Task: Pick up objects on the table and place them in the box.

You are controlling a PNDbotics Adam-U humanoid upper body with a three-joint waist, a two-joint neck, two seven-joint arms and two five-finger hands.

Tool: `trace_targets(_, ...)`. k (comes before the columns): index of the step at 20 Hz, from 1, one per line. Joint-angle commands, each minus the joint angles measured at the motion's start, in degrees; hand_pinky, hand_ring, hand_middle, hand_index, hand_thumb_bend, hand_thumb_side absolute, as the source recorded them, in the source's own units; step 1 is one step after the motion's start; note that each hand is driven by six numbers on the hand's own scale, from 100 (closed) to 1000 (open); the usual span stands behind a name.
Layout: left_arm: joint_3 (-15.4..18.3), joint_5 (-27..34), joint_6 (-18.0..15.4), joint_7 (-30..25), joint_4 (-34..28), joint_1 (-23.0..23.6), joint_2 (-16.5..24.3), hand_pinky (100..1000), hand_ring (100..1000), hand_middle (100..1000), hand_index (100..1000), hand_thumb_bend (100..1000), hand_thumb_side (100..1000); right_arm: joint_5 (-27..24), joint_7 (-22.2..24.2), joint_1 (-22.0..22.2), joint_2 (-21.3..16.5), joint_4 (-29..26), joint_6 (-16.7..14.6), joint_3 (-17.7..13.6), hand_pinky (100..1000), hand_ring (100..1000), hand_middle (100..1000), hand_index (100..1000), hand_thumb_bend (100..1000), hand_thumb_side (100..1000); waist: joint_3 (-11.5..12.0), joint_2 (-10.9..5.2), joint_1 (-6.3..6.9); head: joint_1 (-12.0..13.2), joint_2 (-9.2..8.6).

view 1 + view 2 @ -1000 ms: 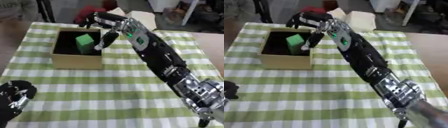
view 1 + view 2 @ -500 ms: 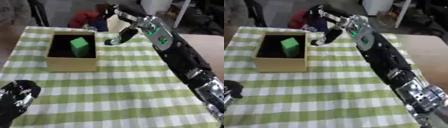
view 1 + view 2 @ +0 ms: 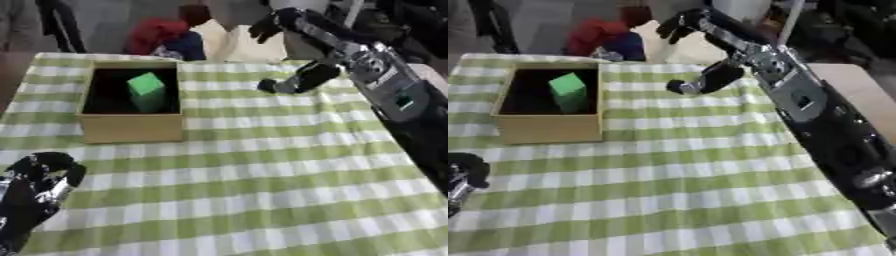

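An open cardboard box (image 3: 131, 127) stands at the table's far left, and a green block (image 3: 146, 87) lies inside it, leaning toward the back. My right hand (image 3: 319, 42) hangs over the far middle of the table, to the right of the box and apart from it. Its fingers are spread and its thumb (image 3: 293, 84) points down, with nothing held. My left hand (image 3: 39, 185) rests at the lower left corner with its fingers up and relaxed, holding nothing.
A green and white checked cloth (image 3: 262, 165) covers the table. Behind the far edge lie a red and blue bundle (image 3: 162, 37) and a tan cardboard piece (image 3: 223, 42). Bare wood (image 3: 842, 85) shows past the cloth on the right.
My right hand has drawn away from over the box, moving right and slightly up, with nothing in it. The green block stays in the box. The left hand has moved slightly to the right.
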Motion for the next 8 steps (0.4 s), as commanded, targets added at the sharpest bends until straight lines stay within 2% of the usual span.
trace_targets(1,0.7,0.0,-0.1,0.4,-0.7,-0.2,0.9,539,680,586,629,521,258,-1.4,-1.6,1.8,-2.9,-3.0,1.1,-2.7,808,730,725,843,461,149,-0.4,-0.92,0.25,0.4,0.28)
trace_targets(8,0.9,0.0,-0.2,0.6,-0.7,0.2,0.9,540,681,587,630,518,259,-2.3,-4.2,7.4,-2.5,-5.1,2.5,-5.3,799,722,718,843,440,151,-1.2,-0.99,0.77,0.8,0.27)
